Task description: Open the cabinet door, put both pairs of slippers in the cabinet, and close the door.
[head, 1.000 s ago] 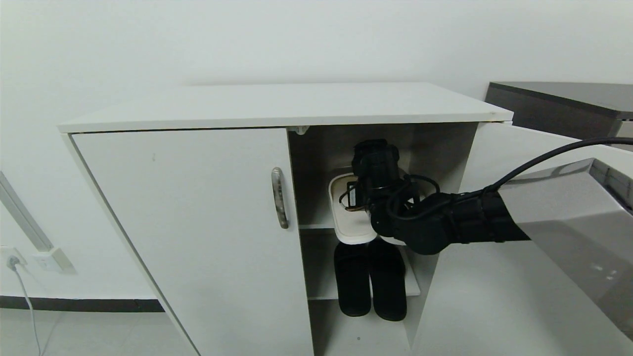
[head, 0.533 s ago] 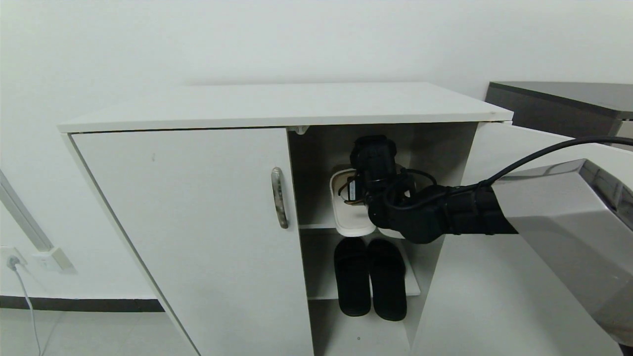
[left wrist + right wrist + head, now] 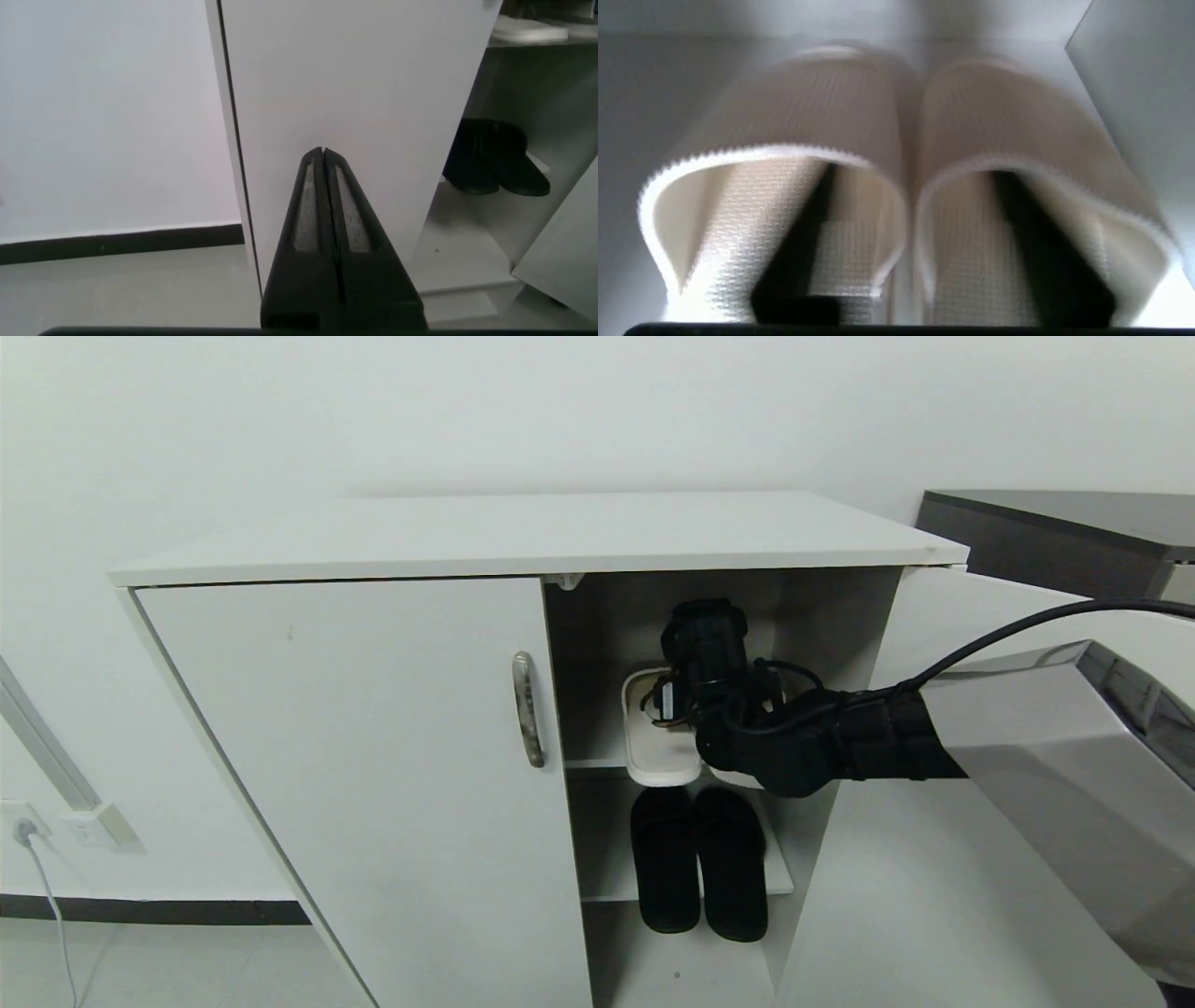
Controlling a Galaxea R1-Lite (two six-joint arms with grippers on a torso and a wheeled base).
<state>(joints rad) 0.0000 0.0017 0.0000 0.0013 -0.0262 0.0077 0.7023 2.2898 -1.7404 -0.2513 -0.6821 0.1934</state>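
The right gripper is open around the adjoining inner sides of the white slippers, one finger inside each, on the cabinet's upper shelf. Directly below it the black slippers lie on the lower shelf. The left gripper, pressed together and empty, faces the closed left door.

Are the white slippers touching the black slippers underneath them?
Apart. The left wrist view shows the white slippers on the upper shelf and the black slippers on the lower shelf, with open space between the pairs.
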